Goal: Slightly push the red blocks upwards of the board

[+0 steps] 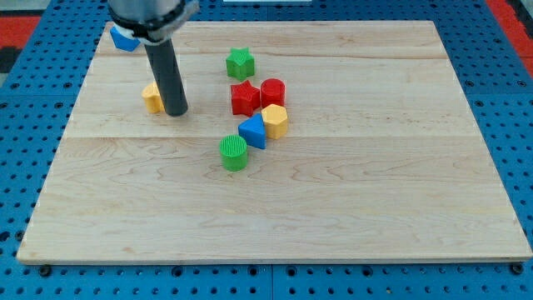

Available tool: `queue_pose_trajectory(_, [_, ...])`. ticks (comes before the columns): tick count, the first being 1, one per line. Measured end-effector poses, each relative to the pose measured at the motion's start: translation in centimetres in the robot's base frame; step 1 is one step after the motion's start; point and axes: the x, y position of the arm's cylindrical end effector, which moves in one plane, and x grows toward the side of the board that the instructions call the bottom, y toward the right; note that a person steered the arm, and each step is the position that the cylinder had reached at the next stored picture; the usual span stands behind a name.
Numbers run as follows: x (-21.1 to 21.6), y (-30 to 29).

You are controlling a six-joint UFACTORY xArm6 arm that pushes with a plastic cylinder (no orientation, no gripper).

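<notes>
Two red blocks sit side by side just above the middle of the frame: a red star (244,97) on the left and a red cylinder (273,92) touching it on the right. Their pairing runs roughly left to right, so the long axis of the pair lies across the board, broadside to an upward push. The star shows no clear heading; the cylinder stands upright, round face up.

My tip (176,112) is a bare rod holding nothing, and it rests on the wooden board (375,200) in the upper left of the frame, just beside a yellow block (151,97) whose shape is partly hidden behind the rod. It is well apart from the reds, to their left and slightly lower.

A yellow hexagonal block (276,121) and a blue triangular block (253,132) crowd directly under the reds, with a green cylinder (235,152) lower still. A green star (240,62) stands above the red star, near its path. Another blue block (125,38) shows at the upper left corner of the board.

I judge the push has not yet begun. The clutter below means I likely need to approach from underneath through the yellow and blue pieces, or slip in at the lower left of the star; either way the green star could get nudged.
</notes>
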Motion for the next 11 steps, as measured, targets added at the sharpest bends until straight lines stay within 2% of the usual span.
queue_pose_trajectory(1, [-1.5, 12.7])
queue_pose_trajectory(2, [-0.8, 18.7])
queue_pose_trajectory(3, [-0.8, 17.3])
queue_pose_trajectory(4, [5.1, 18.4])
queue_pose_trajectory(5, [7.4, 21.4])
queue_pose_trajectory(7, [0.7, 22.0])
queue_pose_trajectory(10, [0.5, 21.4])
queue_pose_trajectory(11, [5.3, 21.4])
